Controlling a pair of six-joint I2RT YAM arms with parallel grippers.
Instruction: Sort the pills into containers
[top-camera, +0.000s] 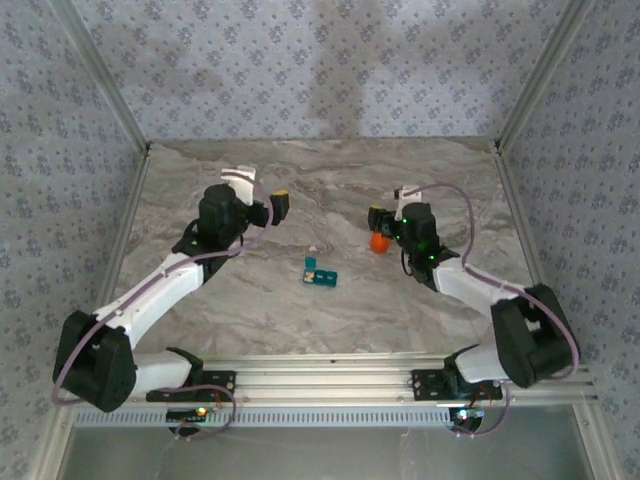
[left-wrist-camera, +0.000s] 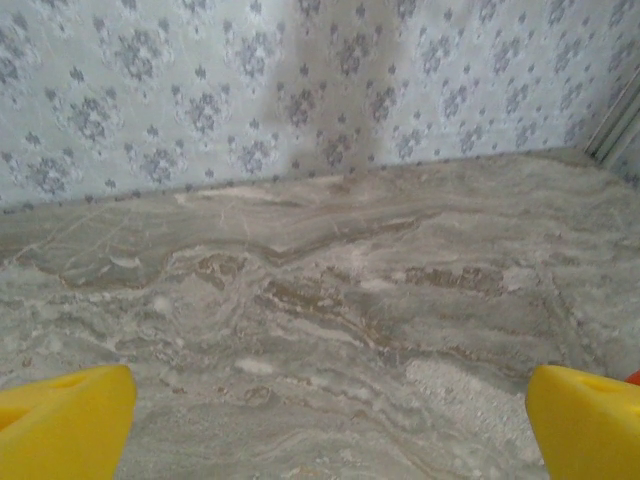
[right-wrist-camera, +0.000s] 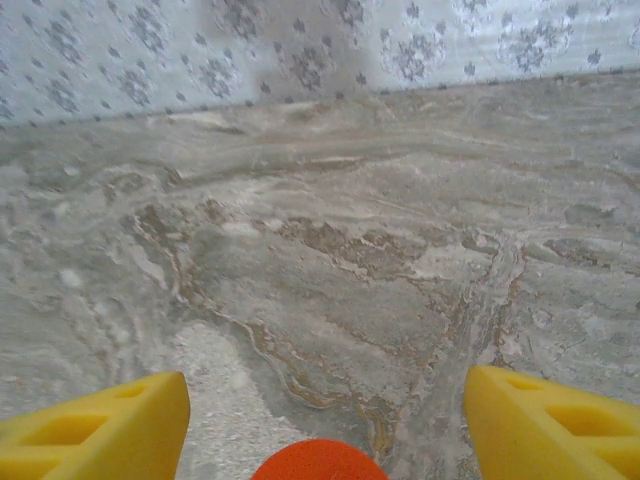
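Containers (top-camera: 321, 272): small teal strip flat on the tabletop (top-camera: 250, 300), mid-front, between my two arms and touching neither hand. One lid looks propped up. I can't tell whether any pills are inside, and loose pills are too small to make out. Orange ball sits to its right, directly under my right hand (right-wrist-camera: 325, 385), whose fingers are apart with gaps on both sides of the ball. My left hand (left-wrist-camera: 328, 385) is spread wide over bare tabletop, holding nothing. I judge sorting barely begun, with nearly everything left.
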